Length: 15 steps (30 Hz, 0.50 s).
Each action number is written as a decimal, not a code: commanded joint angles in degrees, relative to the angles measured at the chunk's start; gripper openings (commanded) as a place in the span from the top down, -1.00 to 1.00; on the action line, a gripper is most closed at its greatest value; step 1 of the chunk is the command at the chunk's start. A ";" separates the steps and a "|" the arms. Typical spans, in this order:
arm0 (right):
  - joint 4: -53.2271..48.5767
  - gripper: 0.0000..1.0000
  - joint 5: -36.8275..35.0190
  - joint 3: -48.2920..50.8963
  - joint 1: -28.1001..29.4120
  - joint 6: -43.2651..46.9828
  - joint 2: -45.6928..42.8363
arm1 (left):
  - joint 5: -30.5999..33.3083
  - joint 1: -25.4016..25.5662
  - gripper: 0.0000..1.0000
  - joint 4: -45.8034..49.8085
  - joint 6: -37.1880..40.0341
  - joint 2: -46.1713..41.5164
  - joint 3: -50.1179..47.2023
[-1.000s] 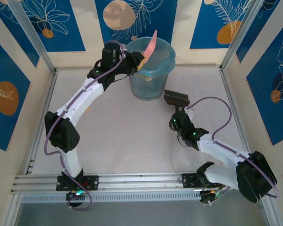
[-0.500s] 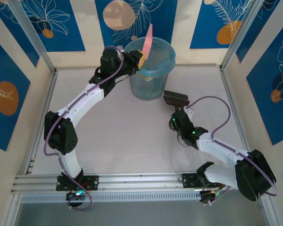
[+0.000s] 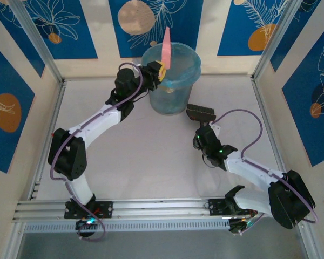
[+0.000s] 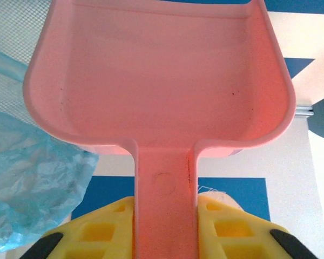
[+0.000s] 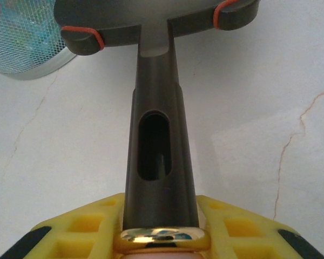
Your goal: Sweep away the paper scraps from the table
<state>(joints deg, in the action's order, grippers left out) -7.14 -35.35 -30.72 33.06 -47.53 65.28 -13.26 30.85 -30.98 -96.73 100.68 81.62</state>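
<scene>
Pale grey table (image 3: 151, 156), aluminium rails along the edges, blue-and-cream patterned walls (image 3: 48, 21) on three sides. Mesh bin (image 3: 181, 81) with a blue liner (image 4: 27, 172) stands at the far edge.

- Left gripper (image 3: 157, 70): yellow fingers (image 4: 102, 232) clamped either side of the flat handle of a pink dustpan (image 4: 156, 81). The pan is raised at the bin's rim, tipped up almost on edge. Its tray reads as bare pink with a few dark flecks.
- Right gripper (image 5: 161, 221): closed on the dark handle of a brush (image 5: 159, 135). The brush head is just beside the bin's base, low over the table.
- Paper scraps (image 3: 170, 89): a small pale-coloured patch shows through the bin wall, just under the rim. It is probably the wads, but too small to tell for sure.

Handling, as a judgement:
- The wads would be near weightless, soft and crumpled, and apt to roll or skitter at a quick stroke.
- They are not things to pinch. The bristles should herd them, short and slow, into the pan lip held flat on the table.
- The pan looks like light, stiff, smooth plastic. The present hold low on the handle suits it, though a smooth handle may twist if the lip is pressed hard.
- The brush handle is rigid. A grip near its end gives reach but less downward force.

Task reads as at or near the emptying step.
</scene>
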 commanded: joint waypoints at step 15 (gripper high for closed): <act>0.37 1.00 -3.14 -2.63 0.95 1.48 -0.53 | -7.91 4.39 1.00 6.81 15.41 -6.58 5.39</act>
<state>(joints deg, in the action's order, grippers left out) -7.33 -35.88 -31.16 33.65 -46.70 65.58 -17.34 33.69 -28.67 -89.30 99.13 85.41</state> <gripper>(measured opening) 0.315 0.264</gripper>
